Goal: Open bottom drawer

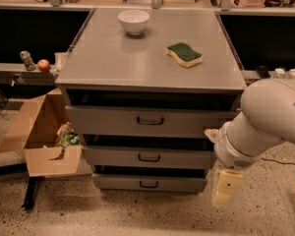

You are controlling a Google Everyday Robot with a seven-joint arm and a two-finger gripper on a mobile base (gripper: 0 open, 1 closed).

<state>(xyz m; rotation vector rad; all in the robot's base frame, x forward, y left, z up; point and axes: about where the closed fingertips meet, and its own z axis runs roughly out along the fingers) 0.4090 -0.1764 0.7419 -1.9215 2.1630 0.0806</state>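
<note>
The bottom drawer [148, 183] is the lowest and narrowest grey front of three in the cabinet, with a small dark loop handle [149, 184] at its centre. It sits shut, near the floor. My white arm comes in from the right. My gripper [225, 187] hangs down at the cabinet's lower right corner, level with the bottom drawer and to the right of its front. It touches nothing that I can see. The gripper is well right of the handle.
A white bowl [133, 21] and a green-and-yellow sponge [184, 54] lie on the cabinet top [103, 58]. An open cardboard box [44, 136] stands on the floor at the left. A red apple [44, 65] sits on a shelf at the left. The floor is speckled.
</note>
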